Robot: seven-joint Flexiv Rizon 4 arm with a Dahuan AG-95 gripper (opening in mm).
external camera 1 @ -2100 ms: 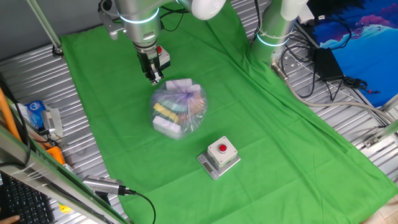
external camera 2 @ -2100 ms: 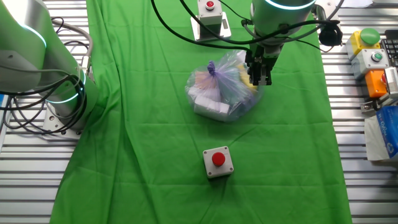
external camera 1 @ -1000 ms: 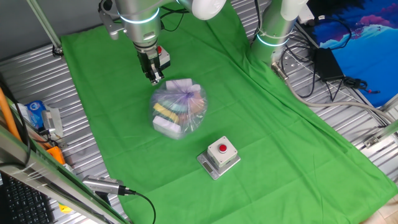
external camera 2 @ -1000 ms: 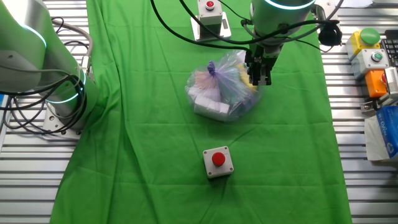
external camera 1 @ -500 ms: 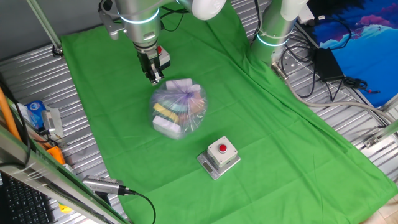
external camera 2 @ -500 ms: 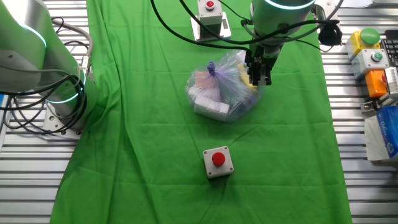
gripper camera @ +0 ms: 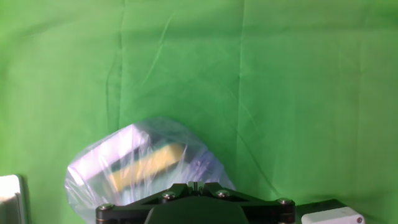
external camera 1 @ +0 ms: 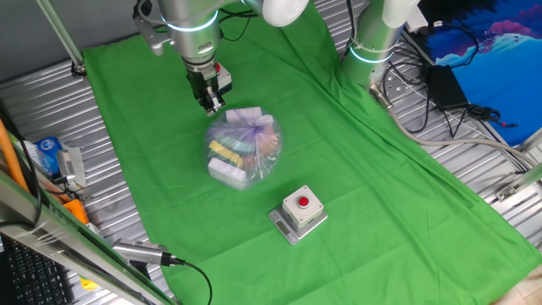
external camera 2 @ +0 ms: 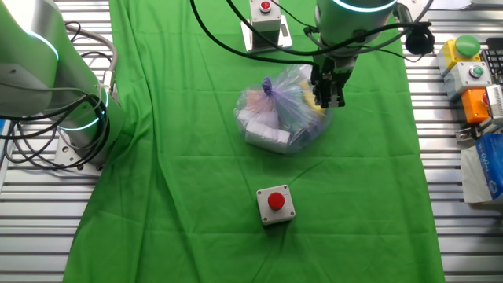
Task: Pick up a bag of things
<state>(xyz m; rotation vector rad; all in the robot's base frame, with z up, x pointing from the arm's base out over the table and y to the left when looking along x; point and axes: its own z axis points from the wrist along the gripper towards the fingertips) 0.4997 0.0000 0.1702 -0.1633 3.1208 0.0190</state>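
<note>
The bag of things (external camera 1: 243, 146) is a clear, purplish plastic bag knotted on top, with yellow, white and pink items inside. It lies on the green cloth (external camera 1: 356, 169) near the middle. It also shows in the other fixed view (external camera 2: 279, 114) and, blurred, low in the hand view (gripper camera: 143, 165). My gripper (external camera 1: 211, 108) points down at the bag's far edge, just above it. In the other fixed view the gripper (external camera 2: 328, 101) stands at the bag's right side. In the hand view the gripper (gripper camera: 194, 185) shows its jaws closed together with only a thin slit between them.
A grey box with a red button (external camera 1: 299, 212) sits in front of the bag. A second button box (external camera 2: 266, 20) stands behind the gripper. Another arm's base (external camera 2: 55, 94) stands beside the cloth. Small boxes and switches (external camera 2: 471, 71) lie on the metal table at one side.
</note>
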